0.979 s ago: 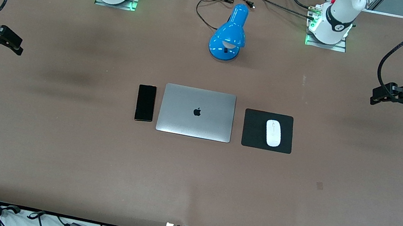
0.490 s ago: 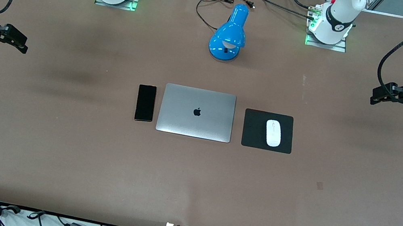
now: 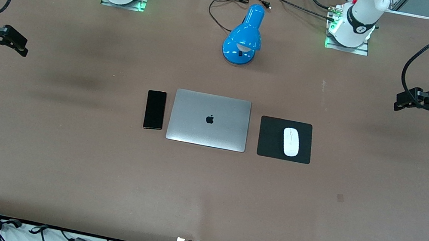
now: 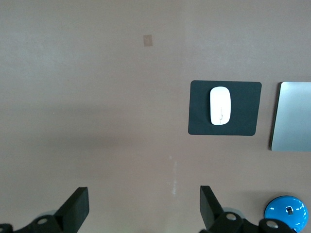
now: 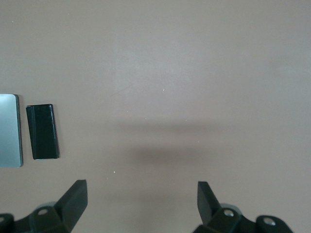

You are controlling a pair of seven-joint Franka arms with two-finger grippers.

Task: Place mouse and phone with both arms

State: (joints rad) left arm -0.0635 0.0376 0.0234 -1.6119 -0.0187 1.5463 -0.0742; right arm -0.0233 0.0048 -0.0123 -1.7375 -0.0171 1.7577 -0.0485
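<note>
On pad (image 3: 272, 138): mouse (image 3: 290, 142); laptop (image 4: 291, 116) cropped.

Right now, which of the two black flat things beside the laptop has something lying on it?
The black square pad, toward the left arm's end: the white mouse lies on it. The phone has nothing on it.

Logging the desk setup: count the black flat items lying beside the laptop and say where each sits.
2. The phone lies flat beside the laptop, toward the right arm's end. The black pad lies beside the laptop toward the left arm's end, with the mouse on it. None seems hidden.
</note>
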